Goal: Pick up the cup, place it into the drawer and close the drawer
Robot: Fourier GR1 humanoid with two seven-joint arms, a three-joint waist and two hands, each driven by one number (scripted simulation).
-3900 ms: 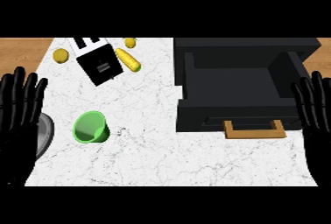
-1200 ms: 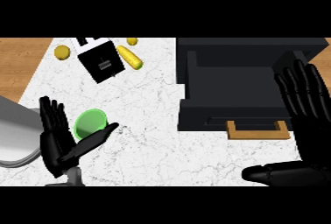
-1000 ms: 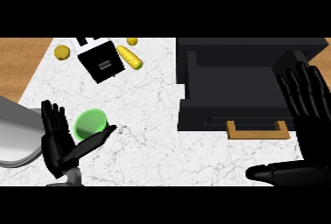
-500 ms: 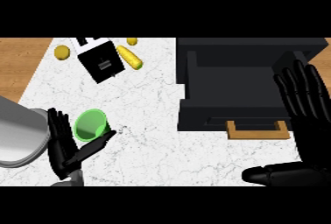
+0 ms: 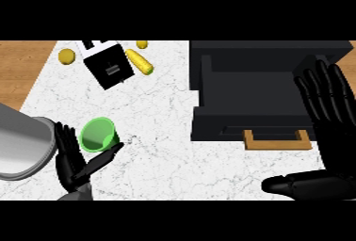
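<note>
Cup: small bright-green round cup [image 5: 98,134] on the white marble counter [image 5: 173,160], near-left area, tilted with its opening facing up toward the camera. Left black hand [image 5: 74,162] sits just beside it on the near-left side, palm toward the cup, fingers [image 5: 64,141] straight and spread, thumb [image 5: 104,156] reaching under the cup's near edge; thumb looks touching or nearly so, can't tell which, and nothing is curled round the cup, so no grasp. Grey metal object [image 5: 21,143] fills the left edge. Black open drawer box [image 5: 261,94] sits at far right, well apart from the cup, with a tan wooden handle [image 5: 276,140] on its near face. Right black hand [image 5: 327,113] hangs over the drawer's right side, fingers straight and splayed, thumb [image 5: 306,183] sticking out left at the near edge, holding nothing. Far left of the counter: black square box with white trim [image 5: 109,69], yellow corn cob [image 5: 139,61] beside it, round yellow fruit [image 5: 66,56], smaller yellow piece [image 5: 141,44]. Brown wooden surface [image 5: 21,70] shows past the counter's left edge.
</note>
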